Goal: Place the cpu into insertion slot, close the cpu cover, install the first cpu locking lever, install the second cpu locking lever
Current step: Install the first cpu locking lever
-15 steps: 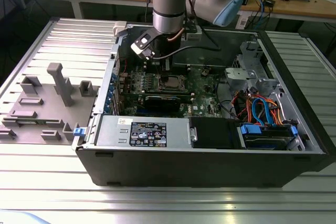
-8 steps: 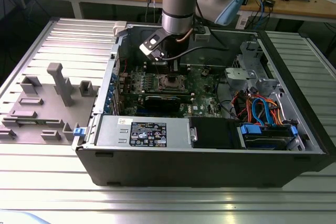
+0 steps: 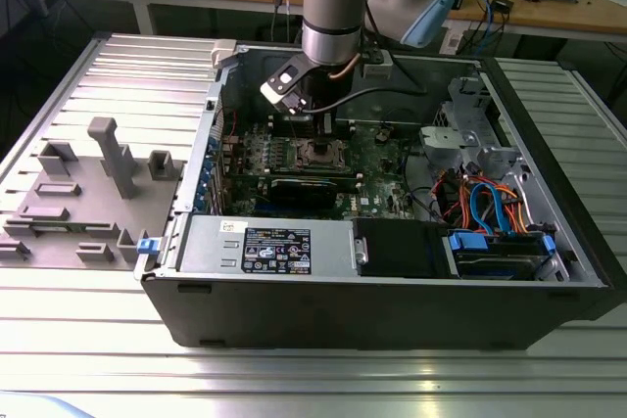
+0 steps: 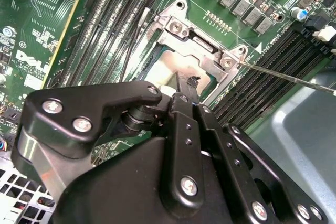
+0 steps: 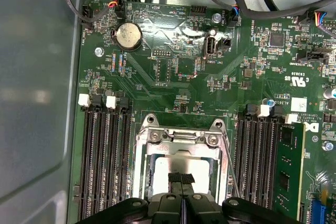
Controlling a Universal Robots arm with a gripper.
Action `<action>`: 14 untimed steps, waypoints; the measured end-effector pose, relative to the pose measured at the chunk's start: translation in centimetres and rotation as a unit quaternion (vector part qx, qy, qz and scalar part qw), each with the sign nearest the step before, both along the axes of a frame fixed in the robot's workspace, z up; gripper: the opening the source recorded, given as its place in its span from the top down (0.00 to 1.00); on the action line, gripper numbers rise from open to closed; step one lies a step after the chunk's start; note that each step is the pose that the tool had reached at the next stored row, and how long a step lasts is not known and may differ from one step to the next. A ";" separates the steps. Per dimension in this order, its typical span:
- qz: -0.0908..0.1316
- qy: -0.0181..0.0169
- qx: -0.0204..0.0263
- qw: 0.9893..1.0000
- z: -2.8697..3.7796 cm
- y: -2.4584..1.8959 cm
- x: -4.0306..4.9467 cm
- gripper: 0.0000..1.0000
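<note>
I have the claw [image 5: 181,178] closed tight with nothing between its fingers, low over the socket [image 3: 318,152] on the green board [image 5: 173,45]. The chip [image 5: 156,179] sits in that socket, with the metal cover [image 5: 181,137] lying around it. The tips may be touching the chip; I can't tell. A thin lever [image 4: 294,79] juts out beside the socket.

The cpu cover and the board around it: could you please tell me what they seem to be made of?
The cpu cover looks like thin stamped sheet metal, probably steel: bare and silvery, with a soft glare along its flat rails. The board looks like rigid laminate under a glossy green coating, with fine traces and small soldered parts on its surface.
</note>
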State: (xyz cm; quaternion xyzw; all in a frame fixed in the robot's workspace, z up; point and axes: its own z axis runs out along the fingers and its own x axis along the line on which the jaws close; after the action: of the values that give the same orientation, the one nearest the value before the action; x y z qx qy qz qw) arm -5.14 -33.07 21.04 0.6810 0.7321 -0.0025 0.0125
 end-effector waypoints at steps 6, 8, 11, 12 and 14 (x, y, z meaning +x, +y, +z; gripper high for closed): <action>0.000 0.000 0.000 1.000 0.03 -0.03 -0.01 0.89; 0.000 0.000 0.000 1.000 0.17 -0.03 0.00 0.89; 0.000 0.000 0.000 1.000 0.62 -0.03 0.00 0.89; 0.000 0.000 0.000 1.000 0.97 -0.03 0.00 0.89; 0.000 0.000 0.000 1.000 1.57 -0.03 0.00 0.89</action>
State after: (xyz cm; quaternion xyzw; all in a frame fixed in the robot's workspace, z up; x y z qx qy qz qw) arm -5.14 -33.09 22.60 0.6811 0.7321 -0.0025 0.0124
